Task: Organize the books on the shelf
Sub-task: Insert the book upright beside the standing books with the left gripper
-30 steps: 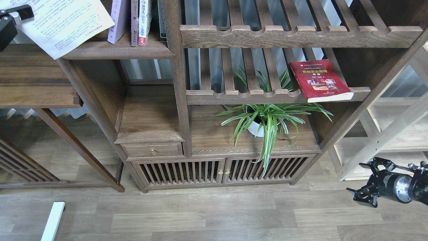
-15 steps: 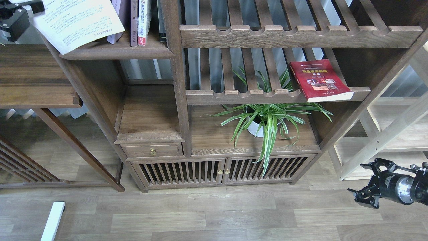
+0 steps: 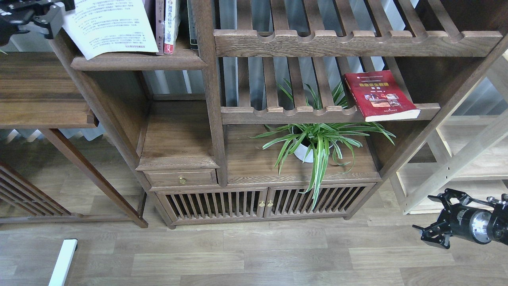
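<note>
My left gripper [image 3: 58,12] at the top left is shut on the left edge of a thin pale book [image 3: 109,26] whose white face carries printed text. The book hangs tilted over the left end of the dark shelf [image 3: 139,62] with the rounded front lip, in front of the upright spines [image 3: 166,28] standing there. A red book with a yellow title [image 3: 379,95] lies flat on the slatted rack [image 3: 289,113] at the right. The yellow-green book is out of view. My right gripper [image 3: 430,217] is open and empty, low at the right over the floor.
A potted spider plant [image 3: 317,141] stands on the cabinet top below the slatted rack. A drawer and slatted doors [image 3: 262,202] sit lower. A dark side table [image 3: 39,91] is at the left, pale wood shelving [image 3: 456,159] at the right, and a white bar [image 3: 63,262] lies on the floor.
My left gripper has carried the pale book to the right, so it now overlaps the shelf and covers the lavender book leaning there. The right gripper has barely shifted.
</note>
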Tool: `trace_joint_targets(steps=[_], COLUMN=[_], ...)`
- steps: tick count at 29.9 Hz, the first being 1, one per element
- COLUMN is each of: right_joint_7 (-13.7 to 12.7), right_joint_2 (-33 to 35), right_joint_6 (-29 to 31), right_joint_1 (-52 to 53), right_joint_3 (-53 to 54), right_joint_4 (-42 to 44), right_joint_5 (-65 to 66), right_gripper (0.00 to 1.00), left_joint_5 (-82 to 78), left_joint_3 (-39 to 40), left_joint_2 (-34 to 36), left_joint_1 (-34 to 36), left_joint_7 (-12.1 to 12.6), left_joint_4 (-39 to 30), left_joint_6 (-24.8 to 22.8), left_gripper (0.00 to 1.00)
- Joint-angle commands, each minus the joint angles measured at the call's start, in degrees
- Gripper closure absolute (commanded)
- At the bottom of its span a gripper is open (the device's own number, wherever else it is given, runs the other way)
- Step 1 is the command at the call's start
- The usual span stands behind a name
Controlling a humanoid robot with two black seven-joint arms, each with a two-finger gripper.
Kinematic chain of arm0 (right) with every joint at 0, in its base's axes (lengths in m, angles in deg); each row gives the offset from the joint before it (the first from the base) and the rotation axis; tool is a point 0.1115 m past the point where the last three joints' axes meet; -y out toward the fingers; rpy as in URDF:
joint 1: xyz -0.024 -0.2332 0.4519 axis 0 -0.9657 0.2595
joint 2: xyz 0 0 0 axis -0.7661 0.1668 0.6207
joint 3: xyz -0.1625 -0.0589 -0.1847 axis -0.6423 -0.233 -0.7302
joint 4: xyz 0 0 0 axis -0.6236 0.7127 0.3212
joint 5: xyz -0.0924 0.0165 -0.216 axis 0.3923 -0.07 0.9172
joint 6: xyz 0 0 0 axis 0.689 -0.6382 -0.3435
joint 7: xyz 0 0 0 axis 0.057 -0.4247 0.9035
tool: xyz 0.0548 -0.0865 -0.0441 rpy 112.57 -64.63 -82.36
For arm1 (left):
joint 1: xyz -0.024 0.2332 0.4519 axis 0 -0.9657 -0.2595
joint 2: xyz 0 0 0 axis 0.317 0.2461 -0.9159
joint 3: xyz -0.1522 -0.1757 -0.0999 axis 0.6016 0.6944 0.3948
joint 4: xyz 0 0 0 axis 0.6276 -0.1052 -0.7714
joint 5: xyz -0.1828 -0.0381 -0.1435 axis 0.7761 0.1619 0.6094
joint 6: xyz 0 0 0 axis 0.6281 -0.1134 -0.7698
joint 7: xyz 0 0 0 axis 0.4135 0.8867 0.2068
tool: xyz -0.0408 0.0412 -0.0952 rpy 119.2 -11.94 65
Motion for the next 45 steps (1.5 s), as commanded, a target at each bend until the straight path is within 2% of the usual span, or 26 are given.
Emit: trace_joint_targets(steps=[1,6,13,27,36,45], right_joint_7=[0.0,0.0,0.0,0.0,0.0,0.0], right_joint_2=[0.16,0.51,0.42,0.42,0.25,-0.2], right_joint_6=[0.0,0.0,0.0,0.0,0.0,0.0], right_joint_1=[-0.12,-0.03,0.05,0.58,0.84,0.93], right_joint_3=[0.04,0.04,0.22,0.22,0.22,0.22], right_joint_4=[-0.1,-0.53,-0.62,-0.62,-0.62,-0.62], right_joint_5=[0.0,0.0,0.0,0.0,0.0,0.0], right_gripper=[0.0,0.0,0.0,0.0,0.0,0.0], left_joint_5=[0.07,0.42,2.79,5.52,9.21,12.73], left_joint_3=[-0.48,-0.57,-0.57,-0.57,-0.57,-0.57], left_joint_2=[-2.14,-3.55,-3.2,-0.83,5.84,14.02], left_joint_1=[1.05,2.54,5.97,6.24,8.78,10.19], left_joint_7=[1.32,2.64,3.52,5.63,6.77,8.18], left_joint_4=[-0.01,-0.18,-2.2,-6.25,-11.69,-15.91], left_joint_6=[3.37,6.36,6.01,6.01,5.05,0.57], left_gripper=[1.0,1.0,1.0,1.0,1.0,1.0])
